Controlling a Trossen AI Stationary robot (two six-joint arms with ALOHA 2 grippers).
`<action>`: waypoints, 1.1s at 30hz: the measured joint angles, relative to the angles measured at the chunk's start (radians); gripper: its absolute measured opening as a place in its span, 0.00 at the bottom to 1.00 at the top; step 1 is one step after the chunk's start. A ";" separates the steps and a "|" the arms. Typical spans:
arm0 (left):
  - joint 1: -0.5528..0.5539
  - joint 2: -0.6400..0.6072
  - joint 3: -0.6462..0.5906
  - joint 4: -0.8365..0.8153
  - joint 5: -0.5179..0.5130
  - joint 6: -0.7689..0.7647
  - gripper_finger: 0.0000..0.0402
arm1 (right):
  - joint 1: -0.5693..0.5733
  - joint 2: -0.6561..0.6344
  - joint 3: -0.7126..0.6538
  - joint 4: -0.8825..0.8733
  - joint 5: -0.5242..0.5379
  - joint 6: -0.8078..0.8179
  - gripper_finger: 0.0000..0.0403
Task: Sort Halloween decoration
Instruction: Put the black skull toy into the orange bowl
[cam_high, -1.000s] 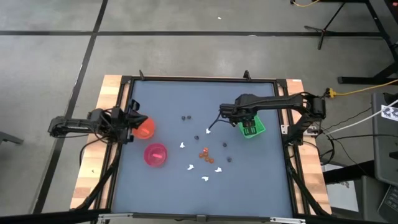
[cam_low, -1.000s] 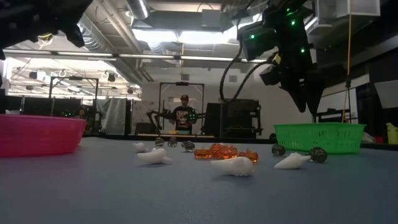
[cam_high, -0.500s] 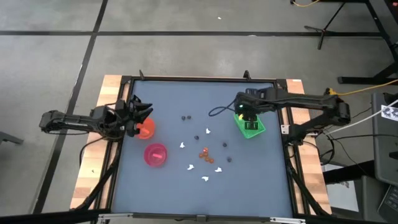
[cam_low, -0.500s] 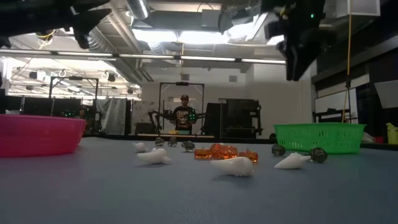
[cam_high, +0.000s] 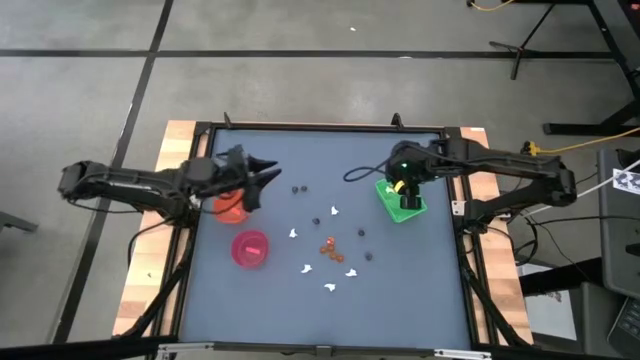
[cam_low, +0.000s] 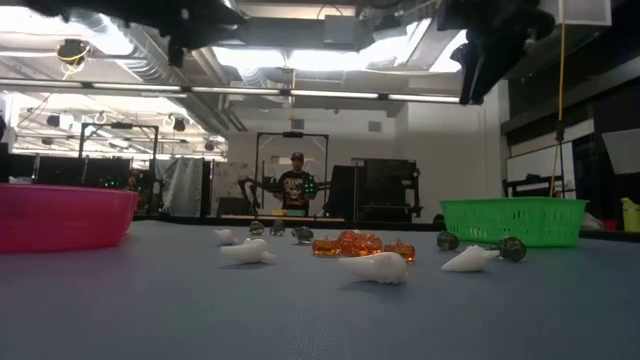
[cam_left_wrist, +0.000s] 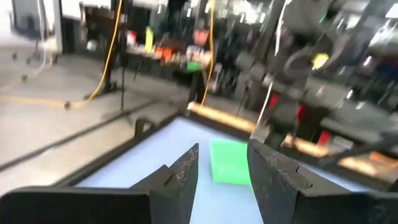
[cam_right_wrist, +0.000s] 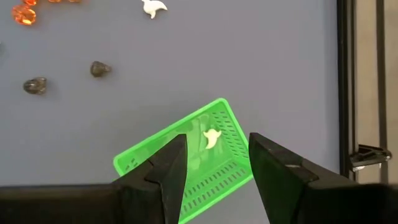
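One white ghost piece (cam_right_wrist: 212, 138) already lies inside the green tray (cam_high: 403, 200), and the right gripper (cam_right_wrist: 212, 167) hangs directly above that tray with its fingers parted and nothing between them. Every other Halloween piece is scattered on the mat away from the tray, toward the pink bowl (cam_high: 250, 248): the nearest white piece (cam_high: 335, 212) lies just off the tray's side, with dark roundish pieces (cam_high: 364, 234) close by and the orange cluster (cam_high: 330, 246) a little farther out. More white pieces (cam_high: 330, 288) sit beyond the cluster, well apart from the tray.

So the right arm looks nearer to most of what remains, and its next reach probably runs from the tray toward that nearest white piece. The white pieces are irregular and elongated, so the fingers would need to straddle the narrow way. The left gripper (cam_high: 262, 178) hovers just beside the orange bowl (cam_high: 231, 207), fingers spread and empty, pointing across toward the tray. Nothing stands between either gripper and the loose pieces.
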 joint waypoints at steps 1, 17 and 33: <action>0.009 0.032 0.029 -0.031 0.010 0.000 0.30 | 0.000 -0.006 -0.001 0.001 -0.004 -0.001 0.43; 0.190 0.478 0.292 -0.296 0.207 -0.003 0.30 | 0.000 -0.278 -0.434 0.373 -0.035 0.068 0.43; 0.276 0.746 0.293 -0.390 0.291 0.000 0.30 | 0.000 -0.284 -0.466 0.657 -0.166 0.120 0.43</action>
